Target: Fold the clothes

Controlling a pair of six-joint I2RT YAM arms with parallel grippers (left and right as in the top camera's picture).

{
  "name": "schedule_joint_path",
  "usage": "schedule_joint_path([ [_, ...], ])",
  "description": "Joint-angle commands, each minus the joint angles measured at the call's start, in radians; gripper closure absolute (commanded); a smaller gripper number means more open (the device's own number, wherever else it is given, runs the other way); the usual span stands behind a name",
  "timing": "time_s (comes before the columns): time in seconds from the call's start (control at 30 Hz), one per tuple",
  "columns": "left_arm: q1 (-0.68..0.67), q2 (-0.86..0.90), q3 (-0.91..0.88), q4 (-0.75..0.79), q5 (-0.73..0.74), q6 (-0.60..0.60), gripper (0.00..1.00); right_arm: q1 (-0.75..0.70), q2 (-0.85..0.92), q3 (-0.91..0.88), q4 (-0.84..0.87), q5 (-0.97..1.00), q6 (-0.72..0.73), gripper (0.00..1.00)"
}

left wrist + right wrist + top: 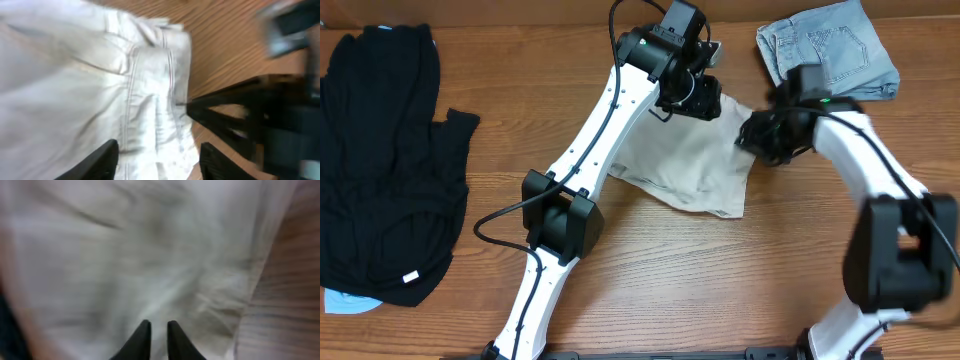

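- A black garment (pixel 380 170) is spread at the left of the table (pixel 720 290), from near to far.
- The pale beige shorts (pixel 690 165) are laid at the table's middle, well apart from it.
- The right gripper (pixel 765 135) is set at the shorts' right edge; its fingers (pixel 142 340) are nearly together, and whether cloth is pinched cannot be told.
- The left gripper (pixel 159 162) is held at the shorts' far edge, fingers (pixel 105 162) spread apart over a stitched seam.
- Folded denim (pixel 830 45) is seen far right.
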Motion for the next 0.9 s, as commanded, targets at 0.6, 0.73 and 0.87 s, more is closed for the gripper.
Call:
schedule_joint_path([
  [0.6, 0.234, -0.089, 0.042, -0.056, -0.231, 0.077, 0.09, 0.051, 0.063, 0.035, -0.083, 0.206, 0.008, 0.03],
  [0.73, 0.314, -0.089, 0.042, -0.076, -0.232, 0.077, 0.08, 0.053, 0.127, 0.035, -0.076, 0.205, 0.009, 0.01],
  [0.87, 0.367, -0.089, 0.042, -0.089, -0.232, 0.077, 0.07, 0.053, 0.186, 0.035, -0.053, 0.202, 0.008, 0.00],
])
